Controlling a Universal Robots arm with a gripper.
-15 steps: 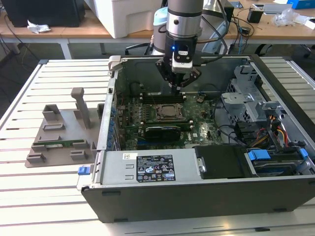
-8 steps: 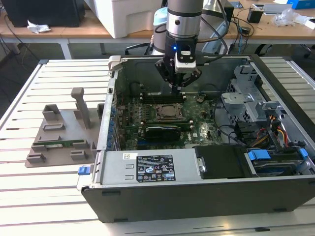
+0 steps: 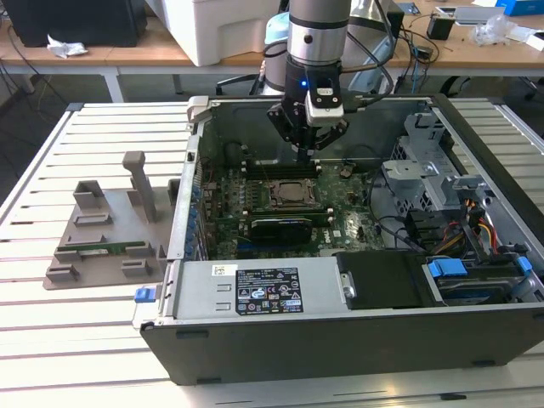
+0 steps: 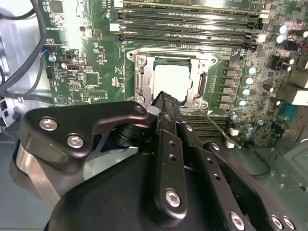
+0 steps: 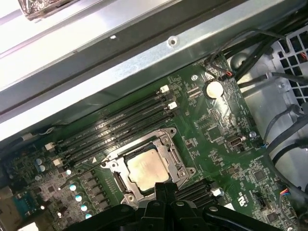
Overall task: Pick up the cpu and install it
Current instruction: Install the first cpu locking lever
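Note:
The cpu [image 5: 148, 168] is a silvery square plate lying flat inside the socket frame [image 5: 171, 144] on the green motherboard. In the second wrist view the cpu [image 4: 171, 82] shows bright within the open metal bracket. In the exterior view my gripper [image 3: 306, 153] hangs inside the open computer case, just above and behind the socket [image 3: 293, 195]. Its black fingertips [image 5: 161, 188] meet with nothing between them. In the second wrist view the gripper [image 4: 163, 96] covers the socket's near edge.
Black memory slots [image 5: 120, 125] run beside the socket. A grey power supply [image 3: 255, 293] fills the case's front, and a drive cage [image 3: 425, 170] with cables sits on the exterior view's right. A grey fixture tray [image 3: 102, 229] holding a green memory stick [image 3: 102, 251] stands outside.

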